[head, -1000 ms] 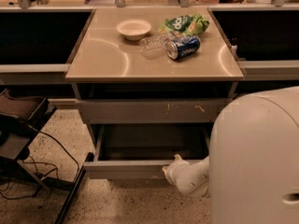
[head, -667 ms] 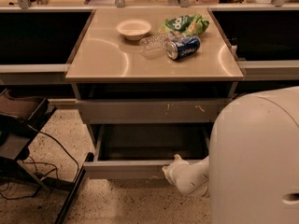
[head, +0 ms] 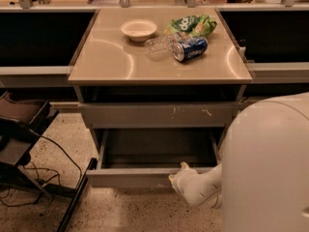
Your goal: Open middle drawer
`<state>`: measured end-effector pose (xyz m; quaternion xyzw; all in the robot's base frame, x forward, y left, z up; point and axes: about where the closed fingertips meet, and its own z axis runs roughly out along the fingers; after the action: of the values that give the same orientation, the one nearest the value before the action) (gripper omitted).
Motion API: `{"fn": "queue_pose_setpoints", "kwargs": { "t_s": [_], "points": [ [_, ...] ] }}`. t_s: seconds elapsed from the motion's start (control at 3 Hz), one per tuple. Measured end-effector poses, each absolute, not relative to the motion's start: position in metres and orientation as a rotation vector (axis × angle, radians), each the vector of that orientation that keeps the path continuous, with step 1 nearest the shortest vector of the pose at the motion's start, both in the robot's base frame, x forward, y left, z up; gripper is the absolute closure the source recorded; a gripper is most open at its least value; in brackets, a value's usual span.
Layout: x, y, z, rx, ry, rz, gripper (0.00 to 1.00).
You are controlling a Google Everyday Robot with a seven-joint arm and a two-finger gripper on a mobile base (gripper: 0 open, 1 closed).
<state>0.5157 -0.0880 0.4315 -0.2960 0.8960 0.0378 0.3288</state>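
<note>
The middle drawer (head: 130,178) is a wide, plain grey drawer, pulled out towards me below the cabinet, and its grey inside (head: 157,149) shows. Above it is the closed grey front with pale scratch marks (head: 159,115). My gripper (head: 181,174) is at the top edge of the open drawer's front, right of its middle, on the end of my white arm (head: 205,187). The arm reaches in from the lower right.
On the countertop (head: 106,62) are a white bowl (head: 139,29), a clear plastic bottle (head: 159,46), a blue can (head: 189,49) and a green chip bag (head: 190,24). A black stand with cables (head: 21,134) is at the left. My white body (head: 270,168) fills the lower right.
</note>
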Motion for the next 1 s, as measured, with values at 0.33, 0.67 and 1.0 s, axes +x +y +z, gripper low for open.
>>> {"fn": "queue_pose_setpoints", "kwargs": {
  "t_s": [0.33, 0.67, 1.0],
  "points": [
    [0.517, -0.088, 0.437, -0.773, 2.345, 0.099, 1.00],
    [0.489, -0.100, 0.443, -0.727, 2.343, 0.100, 1.00],
    [0.488, -0.100, 0.442, -0.727, 2.343, 0.100, 1.00]
  ]
}}
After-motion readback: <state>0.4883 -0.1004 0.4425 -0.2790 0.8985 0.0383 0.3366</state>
